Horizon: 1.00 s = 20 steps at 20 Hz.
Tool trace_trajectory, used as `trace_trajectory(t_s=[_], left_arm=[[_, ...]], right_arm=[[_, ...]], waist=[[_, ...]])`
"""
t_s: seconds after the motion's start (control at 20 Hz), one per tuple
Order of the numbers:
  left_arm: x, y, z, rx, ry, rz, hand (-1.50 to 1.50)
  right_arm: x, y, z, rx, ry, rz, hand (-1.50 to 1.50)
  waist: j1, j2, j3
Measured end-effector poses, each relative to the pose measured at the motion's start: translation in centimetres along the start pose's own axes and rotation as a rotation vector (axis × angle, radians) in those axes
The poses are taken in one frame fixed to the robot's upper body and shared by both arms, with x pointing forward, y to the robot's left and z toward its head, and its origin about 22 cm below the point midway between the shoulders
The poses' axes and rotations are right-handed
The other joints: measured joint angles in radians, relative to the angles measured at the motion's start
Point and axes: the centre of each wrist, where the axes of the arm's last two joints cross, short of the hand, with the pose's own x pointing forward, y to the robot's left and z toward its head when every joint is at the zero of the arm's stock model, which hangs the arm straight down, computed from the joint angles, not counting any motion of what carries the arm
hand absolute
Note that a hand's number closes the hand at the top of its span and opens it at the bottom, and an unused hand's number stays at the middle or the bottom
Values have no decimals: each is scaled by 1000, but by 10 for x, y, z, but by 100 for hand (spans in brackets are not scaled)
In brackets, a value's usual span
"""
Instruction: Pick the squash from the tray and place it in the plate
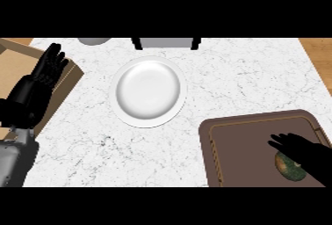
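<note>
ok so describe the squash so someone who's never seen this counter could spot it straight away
Start at the white marble counter and find the brown tray at its lower right corner. The squash lies near the tray's right edge, partly under the black right hand. It is the only green-yellow mottled thing; the white plate holds nothing.

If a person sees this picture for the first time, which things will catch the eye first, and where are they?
The white plate stands out first, empty on the marble counter near the middle. Next comes the brown tray at the lower right, where the right hand hangs over the greenish squash and hides part of it. At the left edge, the left hand rests open, fingers up.
</note>
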Motion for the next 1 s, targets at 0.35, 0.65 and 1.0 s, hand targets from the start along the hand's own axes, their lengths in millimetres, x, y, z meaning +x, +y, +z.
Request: trace_trajectory(t_s=[0.35, 0.65, 1.0], left_arm=[[-3, -8, 7, -2, -1, 1, 0], [-2, -9, 8, -1, 4, 3, 0], [8, -31, -5, -92, -61, 19, 0]], right_arm=[[-4, 20, -26, 31, 37, 20, -150], [-9, 22, -39, -78, 1, 32, 150], [-26, -60, -86, -223, -42, 73, 150]], waist=[[1, 0, 0], [-1, -3, -6], [118, 38, 0]])
